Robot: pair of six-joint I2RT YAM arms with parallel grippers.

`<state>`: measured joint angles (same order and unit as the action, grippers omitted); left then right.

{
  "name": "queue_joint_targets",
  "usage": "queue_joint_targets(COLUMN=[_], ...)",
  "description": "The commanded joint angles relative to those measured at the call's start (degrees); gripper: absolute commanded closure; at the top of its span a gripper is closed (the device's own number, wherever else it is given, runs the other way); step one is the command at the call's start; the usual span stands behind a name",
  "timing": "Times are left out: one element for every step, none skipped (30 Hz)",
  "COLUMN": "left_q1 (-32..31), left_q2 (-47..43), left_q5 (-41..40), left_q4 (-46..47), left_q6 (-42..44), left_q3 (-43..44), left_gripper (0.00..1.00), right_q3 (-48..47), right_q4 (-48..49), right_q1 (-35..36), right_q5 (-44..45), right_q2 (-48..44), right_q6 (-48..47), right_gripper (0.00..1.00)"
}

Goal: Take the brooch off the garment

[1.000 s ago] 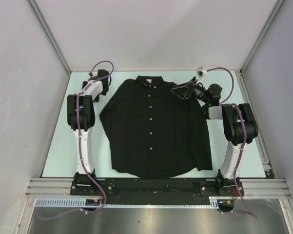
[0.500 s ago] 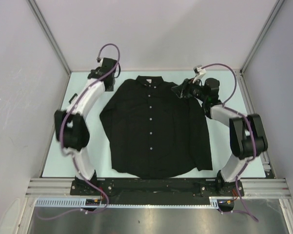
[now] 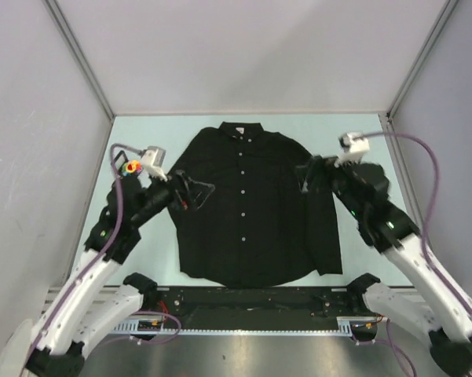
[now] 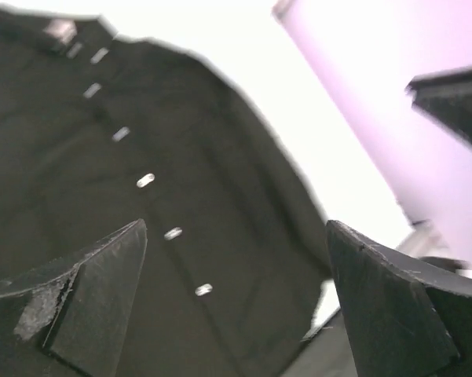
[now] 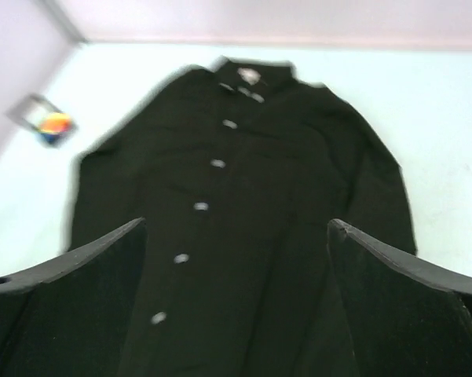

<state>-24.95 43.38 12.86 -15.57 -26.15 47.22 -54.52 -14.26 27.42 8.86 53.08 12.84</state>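
The black garment (image 3: 247, 208) lies flat on the table, collar at the far end, with a row of small white buttons. It fills the left wrist view (image 4: 141, 196) and the right wrist view (image 5: 251, 204). The brooch (image 3: 130, 166), rainbow-coloured with a red-yellow centre, shows to the left of the shirt's shoulder, apart from the cloth. It appears blurred in the right wrist view (image 5: 53, 126). My left gripper (image 3: 193, 192) is open and empty, raised above the shirt's left sleeve. My right gripper (image 3: 309, 177) is open and empty, raised above the shirt's right side.
The pale green table (image 3: 361, 137) is bounded by grey walls and metal posts (image 3: 78, 59) at the back and sides. A metal rail (image 3: 251, 298) runs along the near edge by the arm bases. Purple cables (image 3: 424, 165) loop off both wrists.
Both arms have pulled back from the far end of the table and risen toward the near side. The left arm's move has uncovered the brooch beside the shirt.
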Motion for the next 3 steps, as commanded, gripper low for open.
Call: queue_joint_targets(left_q1=[-0.1,-0.1,-0.1], left_q2=[-9.0,-10.4,-10.68], left_q5=[7.53,7.35,6.92], left_q4=[8.01,8.45,8.02], left_q6=[-7.33,-7.68,-7.69], left_q3=[2.34,4.96,6.81], left_gripper=[0.0,0.0,0.0], right_q3=[0.03,-0.58,-1.11], right_q4=[-10.35,-10.43,-11.39], right_q1=[4.92,5.45,5.63], right_q5=[1.35,-0.58,-1.65], right_q2=[-16.47,-17.91,-19.05], right_q6=[3.4,4.46,4.82], right_gripper=[0.0,0.0,0.0])
